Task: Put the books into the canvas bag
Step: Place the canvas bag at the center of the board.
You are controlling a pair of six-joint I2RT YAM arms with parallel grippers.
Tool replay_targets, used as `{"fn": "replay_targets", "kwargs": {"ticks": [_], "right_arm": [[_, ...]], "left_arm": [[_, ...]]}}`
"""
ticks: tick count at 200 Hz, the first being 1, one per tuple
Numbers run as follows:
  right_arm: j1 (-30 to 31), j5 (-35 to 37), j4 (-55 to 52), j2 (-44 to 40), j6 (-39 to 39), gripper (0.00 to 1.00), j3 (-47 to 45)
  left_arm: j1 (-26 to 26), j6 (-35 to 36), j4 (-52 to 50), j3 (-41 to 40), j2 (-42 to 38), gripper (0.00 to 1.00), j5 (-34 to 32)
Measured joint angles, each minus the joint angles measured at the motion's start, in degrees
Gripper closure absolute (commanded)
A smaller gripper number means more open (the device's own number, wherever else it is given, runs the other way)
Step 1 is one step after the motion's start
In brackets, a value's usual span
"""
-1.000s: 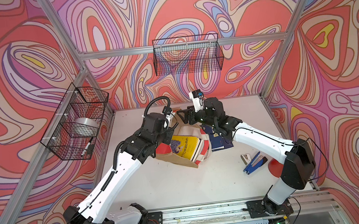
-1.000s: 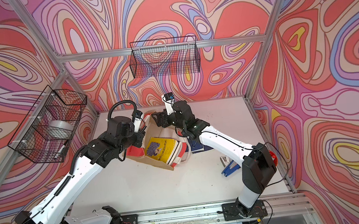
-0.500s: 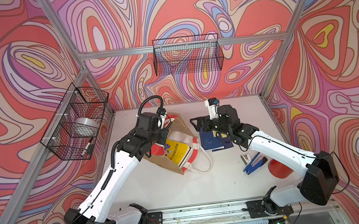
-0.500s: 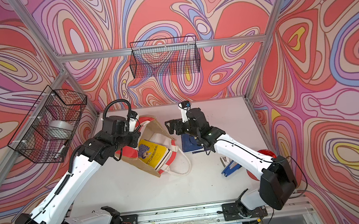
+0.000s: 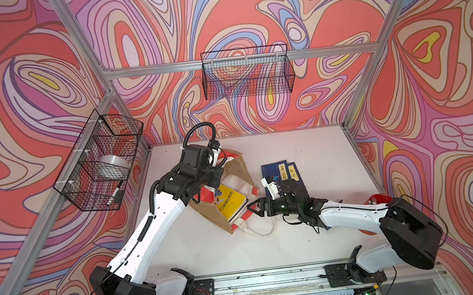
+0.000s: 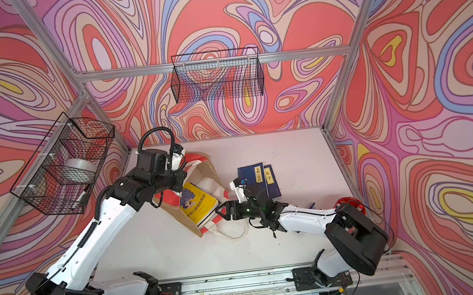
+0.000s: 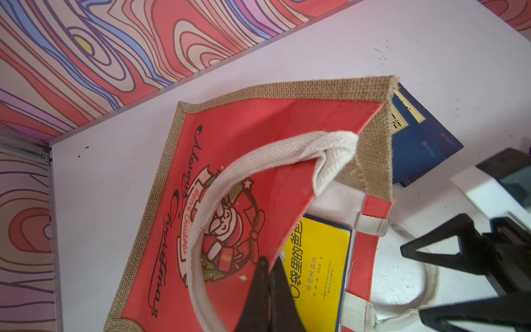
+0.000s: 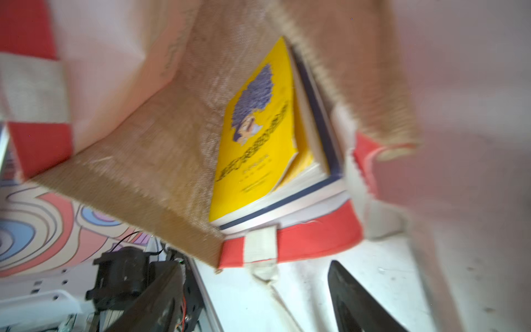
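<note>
Right gripper (image 5: 254,209), fingers open and empty, has come down from high over the back rim to the front side of the tan jute bag (image 5: 233,174) mouth, yellow book (image 5: 230,201) inside. Left gripper (image 7: 268,276) still pinches the bag's red panel.

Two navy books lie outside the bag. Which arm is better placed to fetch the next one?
The right. The right gripper is open and empty at the canvas bag's mouth, with the navy books close beside its arm. The left gripper is shut on the bag's panel, keeping it open.
</note>
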Motion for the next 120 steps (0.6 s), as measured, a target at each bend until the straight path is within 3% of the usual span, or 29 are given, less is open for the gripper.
{"fn": "replay_targets", "kwargs": {"ticks": [31,98,120], "right_arm": [[1.11,0.39,4.07,1.36,2.73,0.33,-1.84],[1.16,3.04,10.19,14.88,6.38,0.46,-0.94],[0.68,3.37,12.55,18.16,7.61,0.58,0.63]], "left_arm": [[0.04,0.07,-0.9,0.85,0.09,1.0,-0.02],[0.42,0.31,-2.95,2.25,0.07,1.0,-0.04],[0.44,0.35,-3.17,2.34,0.07,1.0,-0.07]]}}
